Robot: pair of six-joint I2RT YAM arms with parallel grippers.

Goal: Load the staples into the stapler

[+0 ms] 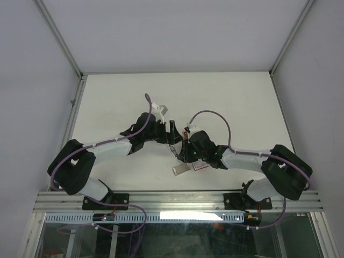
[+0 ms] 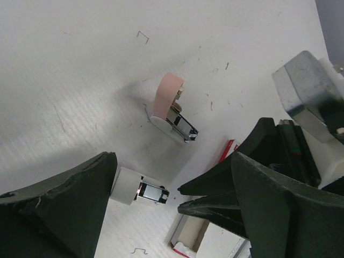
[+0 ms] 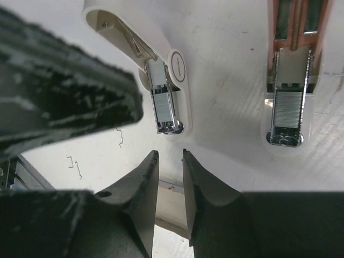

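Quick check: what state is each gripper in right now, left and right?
Left gripper: wide open, holding nothing.
Right gripper: open by only a narrow gap, nothing visible between its fingers.

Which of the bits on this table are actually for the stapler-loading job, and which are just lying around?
For the job:
- open pink stapler, with staples in its channel
- open white stapler
- red staple box
- pale tray

Lying about:
- loose bent staples scattered on the table
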